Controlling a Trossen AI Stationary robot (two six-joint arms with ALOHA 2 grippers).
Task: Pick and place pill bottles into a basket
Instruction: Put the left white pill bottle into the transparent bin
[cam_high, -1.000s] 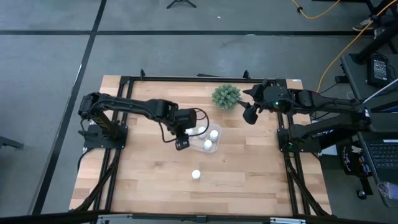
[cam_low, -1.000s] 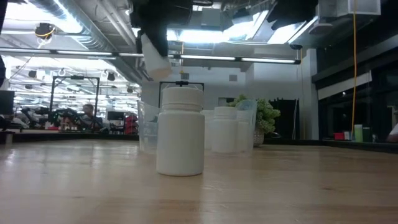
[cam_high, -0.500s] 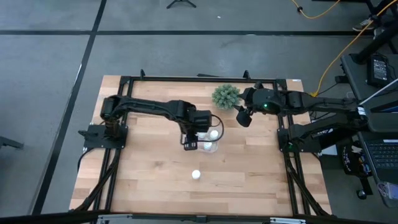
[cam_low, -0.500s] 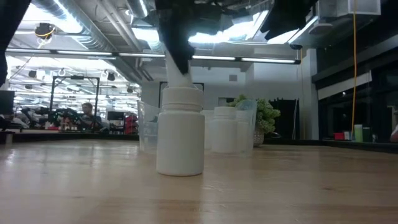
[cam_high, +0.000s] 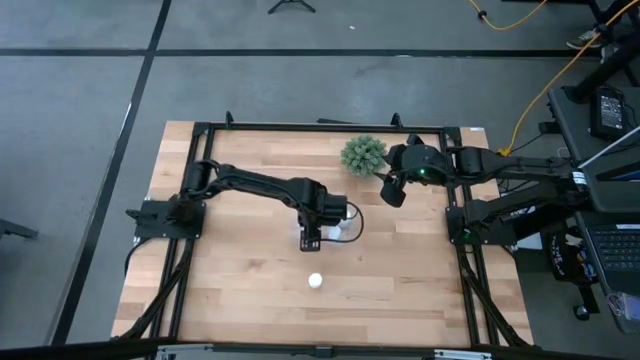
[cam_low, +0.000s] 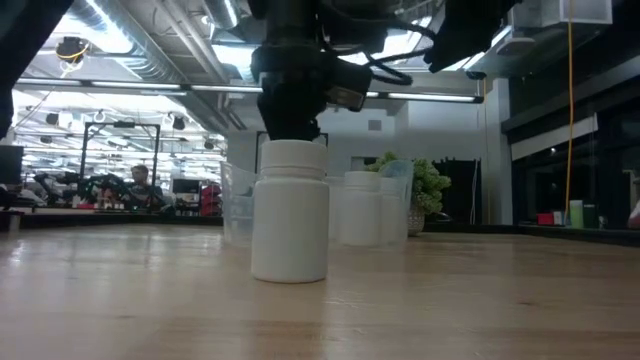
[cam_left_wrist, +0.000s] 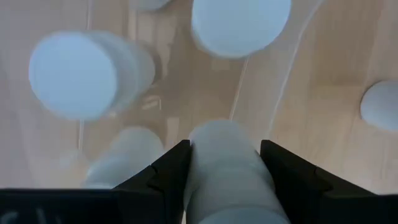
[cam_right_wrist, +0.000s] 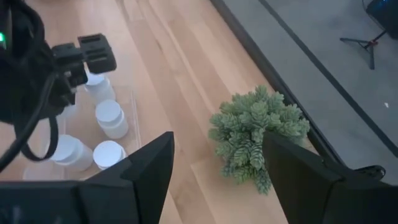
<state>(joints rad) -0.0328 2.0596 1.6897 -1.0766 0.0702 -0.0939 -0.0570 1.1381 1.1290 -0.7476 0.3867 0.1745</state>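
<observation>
Left gripper (cam_left_wrist: 224, 163) moved over basket (cam_right_wrist: 134, 118), fingers clamping pill bottle (cam_left_wrist: 227, 171).

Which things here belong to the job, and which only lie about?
Job: the held bottle in the shut left pincer above the basket; bottles in the basket; the lone bottle on the table.
Lying about: the green plant, beside the idle, empty right pincer.

The see-through basket (cam_right_wrist: 74, 134) sits mid-worktop with small white pill bottles (cam_right_wrist: 111, 118) standing inside. One bottle (cam_left_wrist: 227, 174) is held above it. Another bottle (cam_high: 315, 282) stands alone nearer the front.
</observation>
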